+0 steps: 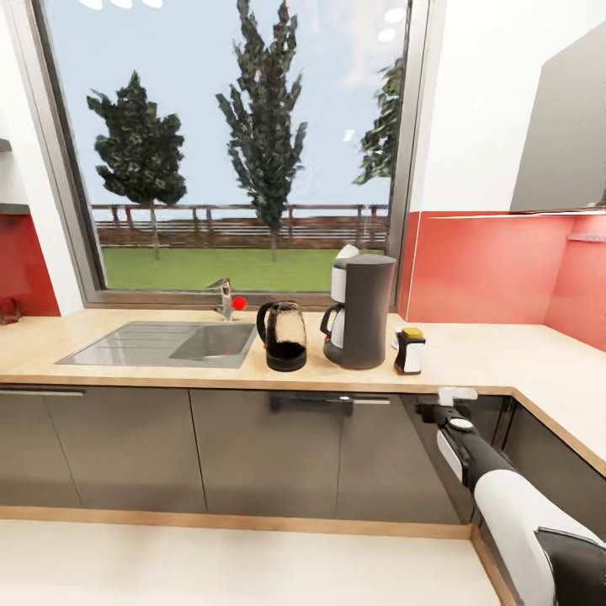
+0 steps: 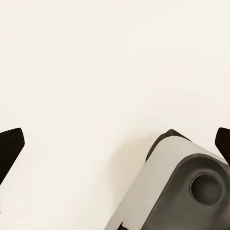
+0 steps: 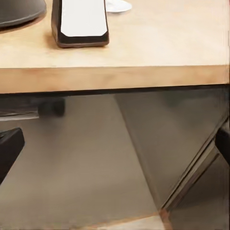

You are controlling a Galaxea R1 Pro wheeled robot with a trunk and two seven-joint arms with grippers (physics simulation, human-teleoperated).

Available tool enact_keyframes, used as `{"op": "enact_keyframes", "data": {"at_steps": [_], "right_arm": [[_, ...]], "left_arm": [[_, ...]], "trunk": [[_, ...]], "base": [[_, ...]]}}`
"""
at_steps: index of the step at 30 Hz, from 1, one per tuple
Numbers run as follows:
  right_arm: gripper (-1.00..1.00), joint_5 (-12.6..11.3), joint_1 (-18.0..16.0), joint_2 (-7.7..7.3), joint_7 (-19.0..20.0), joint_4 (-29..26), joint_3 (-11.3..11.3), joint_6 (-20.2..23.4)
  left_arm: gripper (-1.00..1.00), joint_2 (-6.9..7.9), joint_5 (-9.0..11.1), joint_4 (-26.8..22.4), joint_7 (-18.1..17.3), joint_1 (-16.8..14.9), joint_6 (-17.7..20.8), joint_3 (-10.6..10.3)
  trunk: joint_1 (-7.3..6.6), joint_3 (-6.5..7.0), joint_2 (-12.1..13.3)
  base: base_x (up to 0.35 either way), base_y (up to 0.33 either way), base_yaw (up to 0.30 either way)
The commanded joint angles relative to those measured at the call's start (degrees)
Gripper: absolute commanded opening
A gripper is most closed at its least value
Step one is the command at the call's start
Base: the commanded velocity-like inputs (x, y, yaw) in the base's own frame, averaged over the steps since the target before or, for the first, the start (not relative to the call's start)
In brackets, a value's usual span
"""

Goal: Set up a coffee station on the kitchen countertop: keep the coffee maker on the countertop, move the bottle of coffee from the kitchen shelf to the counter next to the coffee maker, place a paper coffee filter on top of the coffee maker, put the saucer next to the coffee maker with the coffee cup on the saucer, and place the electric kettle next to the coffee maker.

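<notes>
Head view: one coffee maker (image 1: 364, 310), one electric kettle (image 1: 284, 336), one bottle of coffee (image 1: 410, 350).

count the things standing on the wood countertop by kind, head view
Tall dark grey drip coffee maker: 1
Rounded clear glass electric kettle with black handle: 1
Small squat coffee bottle with white label and yellow-orange cap: 1
Small round white dish behind the bottle: 1, partly hidden
Total: 4 on the light wood-grain countertop
</notes>
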Motion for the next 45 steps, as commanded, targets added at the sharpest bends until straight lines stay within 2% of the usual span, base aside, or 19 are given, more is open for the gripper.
{"op": "enact_keyframes", "data": {"at_steps": [1, 2, 3, 5, 8, 10, 13, 17, 18, 19, 21, 24, 27, 31, 32, 37, 38, 39, 45], "right_arm": [[1.00, 0.7, -0.7, 0.07, -0.8, -0.1, -0.3, 3.3], [1.00, 0.8, -1.4, 0.10, -1.3, -0.1, -0.3, 6.9], [1.00, 0.9, -1.9, 0.51, -1.7, -0.2, -0.3, 13.4], [1.00, 1.5, -2.1, 1.38, -1.8, -0.2, -0.3, 19.3], [1.00, 4.0, -2.2, 4.53, -2.2, 1.9, -0.2, 34.5], [1.00, 4.4, -2.2, 5.47, -2.2, 8.2, -0.2, 35.8], [1.00, 4.7, -1.8, 6.12, -2.2, 19.7, -0.2, 31.6], [1.00, 4.7, 0.4, 6.57, -2.9, 23.6, -0.2, 24.8], [1.00, 5.3, 6.9, 6.73, -3.3, 24.4, -0.2, 20.2], [1.00, 5.6, 8.2, 6.81, -3.3, 24.5, -0.2, 19.1], [1.00, 7.6, 13.6, 7.57, -3.4, 24.6, -0.2, 15.1], [1.00, 11.8, 21.3, 9.26, -3.5, 24.7, -0.2, 9.2], [1.00, 13.1, 25.5, 9.66, -3.3, 24.7, -0.2, 2.3], [1.00, 13.4, 30.7, 9.60, -2.4, 24.7, -0.2, -11.1], [1.00, 13.5, 31.8, 9.61, -2.1, 24.7, -0.2, -12.9], [1.00, 13.8, 33.4, 9.49, -1.5, 24.5, -0.2, -11.5], [1.00, 13.8, 33.5, 9.23, -1.6, 24.5, -0.2, -10.7], [1.00, 13.8, 33.7, 7.94, -1.6, 24.5, -0.2, -9.5], [1.00, 13.8, 33.7, 7.69, -1.2, 24.5, -0.4, -9.0]], "left_arm": [[1.00, 0.02, 0.6, 0.0, -0.4, 0.0, -0.1, -0.1], [1.00, -0.01, 0.6, -0.1, -0.4, 0.0, -0.2, -0.1], [1.00, -0.02, 0.5, -0.2, -0.4, 0.0, -0.2, -0.1], [1.00, 0.00, 0.6, -0.2, -0.4, 0.1, -0.2, -0.1], [1.00, 0.29, 0.5, -0.9, -0.3, 0.0, -0.3, -0.1], [1.00, 0.39, 0.5, -1.9, -0.3, 0.1, -0.4, -0.1], [1.00, 0.34, 0.6, -2.9, -0.3, 0.1, -0.3, -0.1], [1.00, 0.23, 0.9, -2.7, -0.1, 0.1, -0.1, -0.1], [1.00, 0.20, 0.8, -2.3, -0.2, 0.1, 0.2, -0.2], [1.00, 0.17, 0.7, -2.4, -0.2, 0.1, 0.2, -0.2], [1.00, -0.35, 0.5, -2.9, -0.3, 0.1, 0.2, -0.2], [1.00, -2.26, 0.5, -2.8, -0.3, 0.1, 0.2, -0.3], [1.00, -3.02, 0.4, -2.6, -0.3, 0.1, 0.3, -0.3], [1.00, -3.29, 0.3, -2.7, -0.3, 0.1, 0.3, -0.4], [1.00, -3.27, 0.3, -2.7, -0.3, 0.1, 0.3, -0.4], [1.00, -3.27, 0.4, -2.6, -0.3, 0.1, 0.3, -0.4], [1.00, -3.29, 0.3, -2.7, -0.3, 0.0, 0.3, -0.3], [1.00, -3.31, 0.3, -2.7, -0.3, 0.1, 0.3, -0.3], [1.00, -3.32, 0.3, -2.7, -0.3, 0.0, 0.3, -0.3]], "trunk": [[0.00, -0.06, 0.0], [0.00, -0.06, 0.0], [0.00, -0.06, 0.0], [0.00, -0.06, 0.0], [0.00, -0.06, 0.0], [0.00, -0.06, 0.0], [0.00, -0.06, 0.0], [0.00, -0.06, 0.0], [0.00, -0.06, 0.0], [0.00, -0.06, 0.0], [0.00, -0.06, 0.0], [0.00, -0.06, 0.0], [0.00, -0.06, 0.0], [0.00, -0.06, 0.0], [0.00, -0.06, 0.0], [0.00, -0.06, 0.0], [0.00, -0.06, 0.0], [0.00, -0.06, 0.0], [0.00, -0.06, 0.0]], "base": [[-0.009, 0.000, 0.000], [-0.004, 0.000, 0.000], [-0.002, 0.000, 0.000], [-0.001, 0.000, 0.000], [0.000, 0.000, 0.000], [0.000, 0.000, 0.000], [0.000, 0.000, 0.000], [0.000, 0.000, 0.000], [0.000, 0.000, 0.000], [0.000, 0.000, 0.000], [0.000, 0.000, 0.000], [0.000, 0.000, 0.000], [0.000, 0.000, 0.000], [0.000, 0.000, 0.000], [0.000, 0.000, 0.000], [0.000, 0.000, 0.000], [0.000, 0.000, 0.000], [0.000, 0.000, 0.000], [0.000, 0.000, 0.000]]}}
